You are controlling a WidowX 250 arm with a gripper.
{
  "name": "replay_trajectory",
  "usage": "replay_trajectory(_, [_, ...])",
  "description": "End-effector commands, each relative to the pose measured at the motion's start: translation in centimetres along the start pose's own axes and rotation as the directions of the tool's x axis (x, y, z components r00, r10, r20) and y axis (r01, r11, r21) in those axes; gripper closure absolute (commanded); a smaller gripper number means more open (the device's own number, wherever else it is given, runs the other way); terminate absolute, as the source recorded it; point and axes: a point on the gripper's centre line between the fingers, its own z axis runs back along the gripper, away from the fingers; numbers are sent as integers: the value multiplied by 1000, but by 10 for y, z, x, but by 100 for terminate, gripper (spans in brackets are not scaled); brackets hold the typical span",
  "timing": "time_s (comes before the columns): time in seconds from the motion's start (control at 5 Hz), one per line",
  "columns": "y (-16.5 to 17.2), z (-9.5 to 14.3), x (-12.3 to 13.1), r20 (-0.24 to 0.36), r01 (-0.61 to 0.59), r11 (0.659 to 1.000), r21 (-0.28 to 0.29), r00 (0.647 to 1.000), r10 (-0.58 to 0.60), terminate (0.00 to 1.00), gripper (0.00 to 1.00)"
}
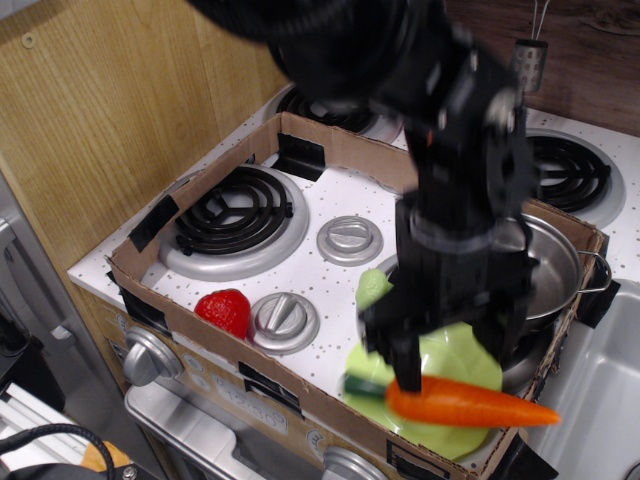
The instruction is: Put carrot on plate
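One raised view (front-left) looks down across the stove [330,205]; close.
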Motion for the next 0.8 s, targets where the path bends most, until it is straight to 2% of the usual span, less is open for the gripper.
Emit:
replay_trajectory(0.0, [-39, 113, 27, 12, -50, 997, 51, 999, 50, 0, 0])
replay_trajectory(0.2, [-54, 143, 26, -19, -66, 995, 79, 998, 68, 0, 0])
replay_trajectory(0.4, [-62, 153, 23, -23, -60, 992, 111, 998, 62, 0, 0])
replay_trajectory(0.6, [-67, 158, 19, 16, -42, 991, 131, 999, 40, 100, 0])
